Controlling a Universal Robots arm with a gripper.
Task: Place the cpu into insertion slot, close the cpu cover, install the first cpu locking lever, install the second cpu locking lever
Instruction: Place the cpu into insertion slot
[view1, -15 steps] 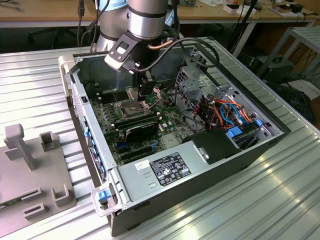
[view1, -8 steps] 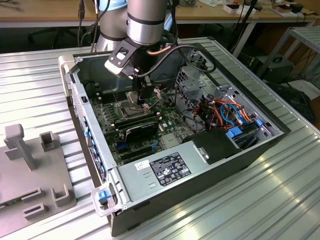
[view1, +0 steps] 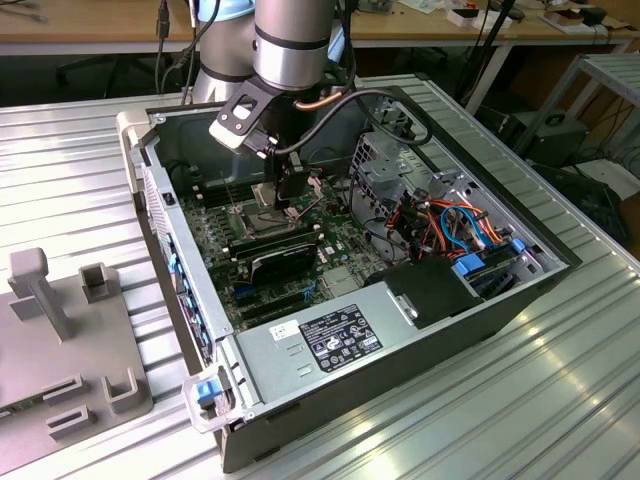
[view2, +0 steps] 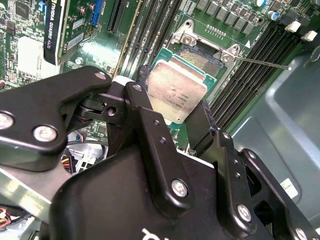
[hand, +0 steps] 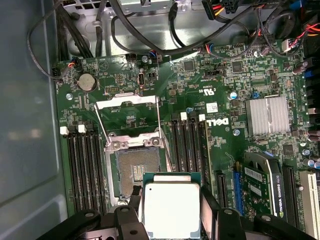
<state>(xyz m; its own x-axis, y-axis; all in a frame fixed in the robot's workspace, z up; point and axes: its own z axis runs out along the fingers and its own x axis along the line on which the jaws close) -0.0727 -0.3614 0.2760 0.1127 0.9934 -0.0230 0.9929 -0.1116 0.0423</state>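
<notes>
Bench (view1: 560, 400) of ribbed metal carries the open computer case (view1: 420, 385) you are working in. The case lies on its side, and the green circuit board (view1: 215, 235) sits flat on its floor. Your arm (view1: 292, 40) reaches down into the case from above, over the socket area of the board. In both wrist views you can see the claw (hand: 171, 202) clamped on the cpu (hand: 171, 215). Its black fingers (view2: 145, 120) press two opposite edges, and the silver-grey top face shows between them. The cpu cover (hand: 127, 101) stands tipped up and away from the socket, so you see green board through its square window. Just beside it the insertion slot (hand: 137, 170) lies uncovered, its contact field in plain sight. The cpu is held above the board and is not seated in the slot; in the first wrist view it overlaps one edge of the slot. A thin locking lever (view2: 260, 62) sticks out free beside the slot.
</notes>
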